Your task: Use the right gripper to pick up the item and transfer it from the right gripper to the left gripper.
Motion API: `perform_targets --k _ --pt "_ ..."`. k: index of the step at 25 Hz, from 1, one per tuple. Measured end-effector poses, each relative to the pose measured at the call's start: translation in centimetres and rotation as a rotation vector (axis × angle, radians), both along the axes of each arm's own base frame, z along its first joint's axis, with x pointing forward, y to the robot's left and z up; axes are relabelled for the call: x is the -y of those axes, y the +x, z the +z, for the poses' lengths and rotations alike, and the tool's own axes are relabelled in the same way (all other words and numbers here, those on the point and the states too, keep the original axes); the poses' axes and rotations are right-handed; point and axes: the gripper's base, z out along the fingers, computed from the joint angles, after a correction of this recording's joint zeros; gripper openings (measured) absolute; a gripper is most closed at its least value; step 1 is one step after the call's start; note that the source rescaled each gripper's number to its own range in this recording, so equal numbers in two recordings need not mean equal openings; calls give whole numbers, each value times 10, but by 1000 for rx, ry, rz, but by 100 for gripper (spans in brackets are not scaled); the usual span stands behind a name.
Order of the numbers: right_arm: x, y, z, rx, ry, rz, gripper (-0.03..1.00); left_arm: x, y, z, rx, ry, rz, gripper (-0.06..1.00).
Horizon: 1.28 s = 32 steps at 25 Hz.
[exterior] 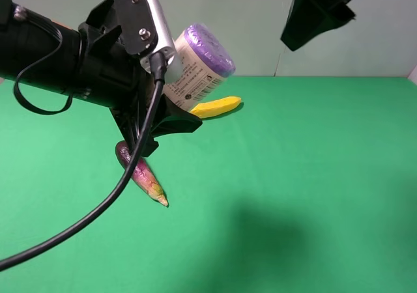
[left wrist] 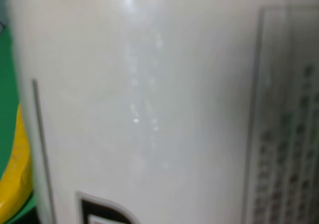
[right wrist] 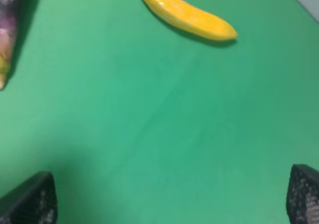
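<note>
The item, a can (exterior: 199, 68) with a purple end and a whitish printed label, is held in the air by my left gripper (exterior: 171, 90), which is shut on it. The can's label fills the left wrist view (left wrist: 149, 109). The left gripper carries a silver-grey block and a loose black cable. My right gripper (exterior: 313, 16) is high at the top right, apart from the can. In the right wrist view (right wrist: 167, 199) its fingers (right wrist: 30, 201) stand wide apart with nothing between them.
A yellow banana (exterior: 216, 106) lies on the green table (exterior: 293, 176) behind the can; it also shows in the right wrist view (right wrist: 184, 15) and the left wrist view (left wrist: 15, 184). A dark purple eggplant (exterior: 140, 172) lies below the left gripper and shows in the right wrist view (right wrist: 7, 30).
</note>
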Motion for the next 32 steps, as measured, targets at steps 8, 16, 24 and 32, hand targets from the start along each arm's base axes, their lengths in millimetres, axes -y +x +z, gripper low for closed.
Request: perform_targets --k 8,16,24,32 --pt "35 -48 -22 -51 20 -111 100 0 0 0 0 1 0 0" --pt "71 -102 -43 -55 84 -194 100 0 0 0 1 1 -1 0" --pt "108 -157 -76 52 213 -225 100 0 0 0 1 1 -2 0" --pt "133 -194 -97 261 389 -197 100 0 -1 0 -3 2 -6 0"
